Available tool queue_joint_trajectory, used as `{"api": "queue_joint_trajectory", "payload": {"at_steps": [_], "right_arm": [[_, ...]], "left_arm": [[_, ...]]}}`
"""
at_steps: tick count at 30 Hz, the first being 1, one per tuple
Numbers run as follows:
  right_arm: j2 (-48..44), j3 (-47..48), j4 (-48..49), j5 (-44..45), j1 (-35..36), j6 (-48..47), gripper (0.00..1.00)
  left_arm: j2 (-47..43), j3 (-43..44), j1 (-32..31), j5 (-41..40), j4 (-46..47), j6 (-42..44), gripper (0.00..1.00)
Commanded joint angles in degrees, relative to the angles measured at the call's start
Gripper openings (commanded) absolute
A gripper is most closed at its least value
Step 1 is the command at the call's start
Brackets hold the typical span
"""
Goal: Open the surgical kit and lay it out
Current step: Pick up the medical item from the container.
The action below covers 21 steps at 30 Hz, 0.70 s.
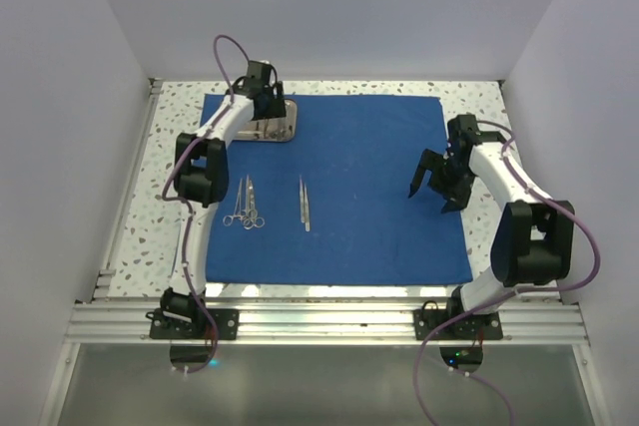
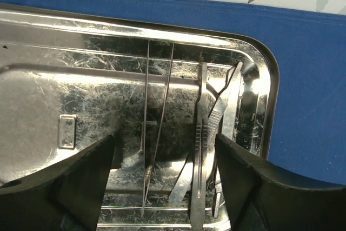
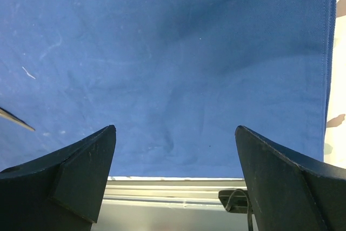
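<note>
The royal-blue cloth (image 1: 369,197) lies spread flat on the table. The steel tray (image 1: 287,132) sits on its far left corner. My left gripper (image 1: 268,109) hovers open right over the tray (image 2: 65,96), its fingers on either side of a flat scalpel-like handle (image 2: 201,150) and two thin wire-like rods (image 2: 154,133). Scissors and forceps (image 1: 245,207) lie side by side on the cloth, with tweezers (image 1: 304,204) to their right. My right gripper (image 1: 436,184) is open and empty above the cloth's right part (image 3: 178,52).
The speckled tabletop (image 1: 479,97) shows around the cloth. An aluminium rail (image 1: 329,321) runs along the near edge and also shows in the right wrist view (image 3: 173,193). White walls close in the sides and back. A thin tool tip (image 3: 16,118) shows at left.
</note>
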Motion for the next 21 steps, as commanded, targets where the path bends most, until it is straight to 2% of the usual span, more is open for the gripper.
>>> {"api": "queue_joint_trajectory", "payload": {"at_steps": [1,7,15,18,21], "right_arm": [[0.80,2.02,0.38,0.06,-0.11,-0.97,0.96],[1.41,1.32,0.91,-0.64,-0.11,-0.79,0.96],[1.41,1.14,1.00,-0.73,-0.20,-1.76,0.96],[1.33,0.96,1.08,-1.17,-0.20,-2.02,0.96],[1.06,0.17,1.79,-2.22,-0.11,-1.85,0.96]], "left_arm": [[0.50,3.11,0.75,-1.78,2.84,2.03,0.77],[1.11,1.44,1.02,-4.33,1.16,2.73,0.63],[3.75,1.44,1.11,-5.56,-3.05,2.30,0.51],[5.07,1.96,1.11,-4.25,-4.81,2.30,0.41],[5.86,2.58,1.11,-1.61,-7.00,2.30,0.15]]}}
